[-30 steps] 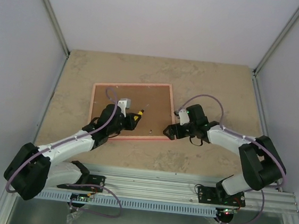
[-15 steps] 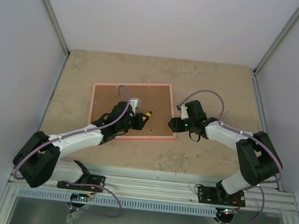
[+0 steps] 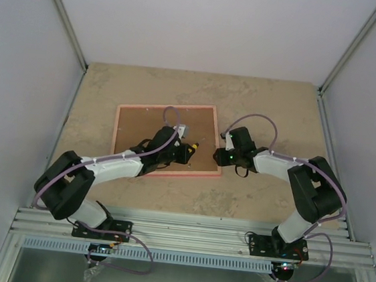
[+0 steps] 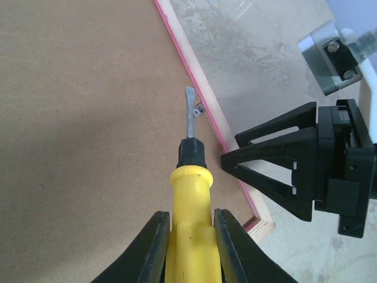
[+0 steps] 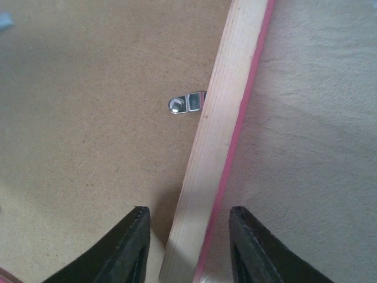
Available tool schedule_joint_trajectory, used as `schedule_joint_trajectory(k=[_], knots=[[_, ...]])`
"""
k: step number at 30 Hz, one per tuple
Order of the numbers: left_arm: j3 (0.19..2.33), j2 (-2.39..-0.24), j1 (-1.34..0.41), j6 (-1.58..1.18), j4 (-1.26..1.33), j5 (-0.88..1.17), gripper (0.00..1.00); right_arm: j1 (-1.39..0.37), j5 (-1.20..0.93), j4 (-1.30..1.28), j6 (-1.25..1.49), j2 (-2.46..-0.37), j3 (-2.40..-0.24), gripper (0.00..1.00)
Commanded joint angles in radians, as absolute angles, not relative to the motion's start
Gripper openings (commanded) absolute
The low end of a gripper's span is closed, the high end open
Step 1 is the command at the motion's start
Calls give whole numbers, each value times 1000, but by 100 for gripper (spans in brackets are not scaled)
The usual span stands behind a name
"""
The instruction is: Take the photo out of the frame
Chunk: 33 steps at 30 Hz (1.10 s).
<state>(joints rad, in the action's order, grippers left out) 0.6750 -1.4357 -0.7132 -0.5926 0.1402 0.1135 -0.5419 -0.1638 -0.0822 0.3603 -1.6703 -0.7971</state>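
The photo cannot be seen anywhere: the frame (image 3: pixel 168 106) lies face down with its brown backing board (image 3: pixel 143 119) uppermost. In the top view the left arm covers part of that board and of the near rail. In the left wrist view the bottom edge cuts off the yellow handle of the screwdriver (image 4: pixel 191 183) and most of the left tool (image 4: pixel 189 215). In the right wrist view the right tool (image 5: pixel 188 211) shows only its fingertips at the bottom edge, the rail between them runs out at top and bottom, and the metal clip (image 5: pixel 188 103) is slightly blurred.
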Motion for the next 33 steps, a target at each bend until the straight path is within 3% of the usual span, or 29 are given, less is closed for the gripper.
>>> schedule_joint_trajectory(k=[1,18,33], knots=[[719,-1485,-729,-574,154,127,0,-543,-147,-46,363,-1668,-783,36],[814,-1617,-782,-578,117,107,0,-543,-144,-27,371,-1648,-750,13],[847,-1685,-797,-614,113,69,0,-543,-163,-18,381,-1652,-742,11]])
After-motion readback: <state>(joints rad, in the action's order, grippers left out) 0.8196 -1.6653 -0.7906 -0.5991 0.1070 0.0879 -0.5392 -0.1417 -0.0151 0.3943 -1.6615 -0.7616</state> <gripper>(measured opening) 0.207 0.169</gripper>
